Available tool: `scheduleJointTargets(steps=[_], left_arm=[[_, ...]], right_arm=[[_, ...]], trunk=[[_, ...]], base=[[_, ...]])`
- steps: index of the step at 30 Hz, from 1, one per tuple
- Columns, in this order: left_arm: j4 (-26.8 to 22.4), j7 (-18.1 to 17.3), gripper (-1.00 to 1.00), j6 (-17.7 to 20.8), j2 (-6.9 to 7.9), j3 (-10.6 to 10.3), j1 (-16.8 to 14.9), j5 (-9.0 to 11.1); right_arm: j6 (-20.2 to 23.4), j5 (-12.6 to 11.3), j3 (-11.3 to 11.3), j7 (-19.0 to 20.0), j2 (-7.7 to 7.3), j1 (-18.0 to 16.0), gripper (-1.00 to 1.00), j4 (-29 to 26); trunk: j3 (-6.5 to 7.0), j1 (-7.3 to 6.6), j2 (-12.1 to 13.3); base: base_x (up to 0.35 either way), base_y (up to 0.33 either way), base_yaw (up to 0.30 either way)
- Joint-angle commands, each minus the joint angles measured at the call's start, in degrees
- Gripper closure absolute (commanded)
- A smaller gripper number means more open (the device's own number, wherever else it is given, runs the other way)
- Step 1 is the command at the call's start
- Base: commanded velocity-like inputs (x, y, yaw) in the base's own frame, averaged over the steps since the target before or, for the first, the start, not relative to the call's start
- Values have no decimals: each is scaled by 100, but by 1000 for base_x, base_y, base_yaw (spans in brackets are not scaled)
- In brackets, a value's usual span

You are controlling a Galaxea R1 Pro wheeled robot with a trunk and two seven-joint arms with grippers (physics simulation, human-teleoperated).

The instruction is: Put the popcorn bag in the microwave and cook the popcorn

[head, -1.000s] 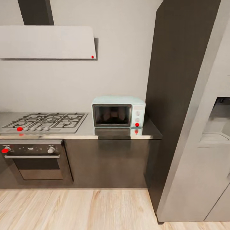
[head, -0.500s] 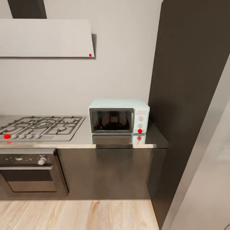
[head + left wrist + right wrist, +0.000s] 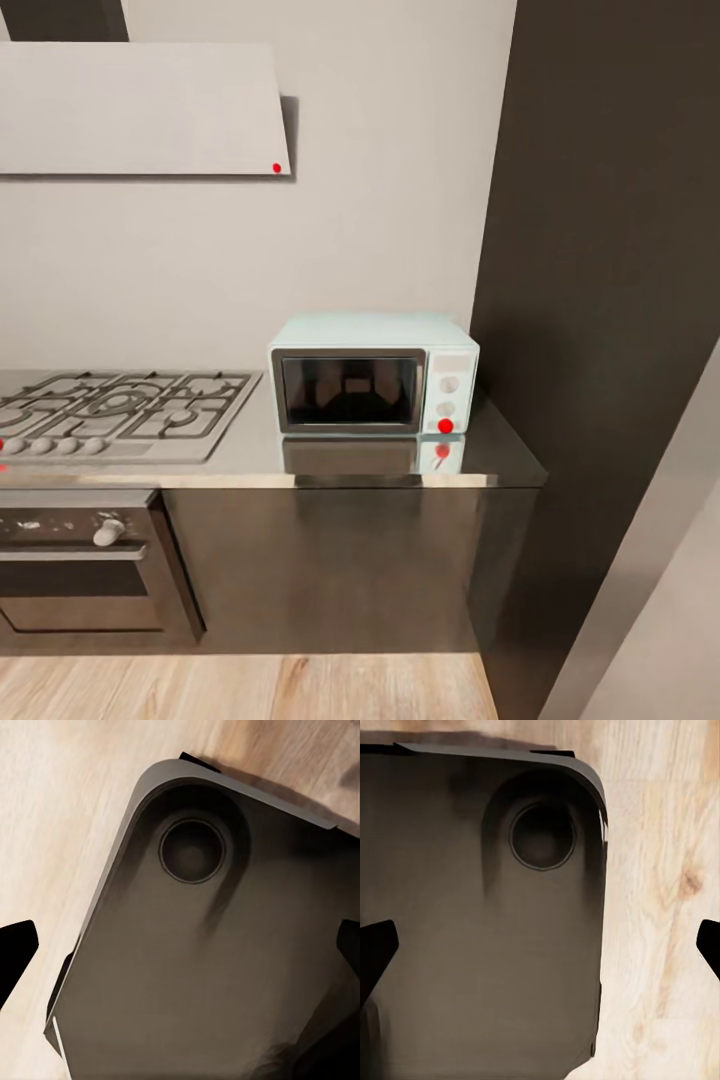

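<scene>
The microwave (image 3: 373, 375) is sitting on the grey bench (image 3: 250, 455) at its right end, close to the wall behind and just beside a tall dark cabinet (image 3: 610, 300); its dark glass door is facing the camera and looking closed, with two pale knobs and a red dot on the panel at its right side, and its front is reflecting in the glossy surface. To its left, a gas hob (image 3: 120, 410) is lying in the bench top, and a built-in oven (image 3: 85, 560) with a pale knob is showing below it. A pale extractor hood (image 3: 140, 110) is hanging on the wall above the hob. Wooden flooring (image 3: 250, 690) is running along the cabinet fronts. In the wrist views, the left claw (image 3: 180, 952) and the right claw (image 3: 540, 949) are both standing wide open with nothing between their dark fingertips, each pointing down over the robot's dark base plate (image 3: 202, 967) and the wood floor.
</scene>
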Motion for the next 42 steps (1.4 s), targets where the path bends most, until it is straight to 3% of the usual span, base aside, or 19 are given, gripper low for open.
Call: scheduleJointTargets(steps=[1, 10, 17, 23, 27, 30, 31, 34, 38, 42], left_arm=[[-1, 0, -100, -12, -1, 26, -1, 0], [-1, -2, -100, -23, -1, 23, -1, -8], [-1, -3, -100, -22, -1, 18, -1, 5], [-1, -6, -100, -22, -1, 14, -1, -2], [-1, -6, -100, -17, -1, 7, -1, 5], [-1, -4, -100, -14, -1, 11, -1, 8], [-1, -1, -100, -13, -1, 18, -1, 9], [-1, -1, -100, -18, -1, 27, -1, 9], [-1, 2, -100, -21, -1, 35, -1, 9], [-1, 2, -100, -30, -1, 40, -1, 9]], right_arm=[[-22, -1, 2, -15, 0, -1, -100, 3], [28, -60, -32, -22, -1, -1, -100, 3], [-9, 32, 13, -5, 13, -1, -100, -13], [39, 71, 9, 66, 1, -6, -100, -334], [524, 141, 81, 81, -6, -9, -100, -1118], [1393, 427, 140, 76, 2, -8, -100, -2026], [1875, 659, 150, 77, 11, -9, -100, -2627], [2198, 835, 151, 78, 19, -9, -100, -3279], [2490, 913, 152, 78, 25, -11, -100, -4122], [3597, 908, 167, 85, 57, -109, -100, -5899]], trunk=[[-4, 1, -2], [-4, 1, -2], [-4, 1, -2], [-4, 1, -2], [-4, 1, -2], [-4, 1, -2], [-4, 1, -2], [-4, 1, -2], [-4, 1, -2], [-4, 1, -2]], base=[[25, 0, 0], [3, 0, 0], [0, 0, 0], [0, 0, 0], [0, 0, 0], [0, 0, 0], [0, 0, 0], [0, 0, 0], [0, 0, 0], [0, 0, 0]])
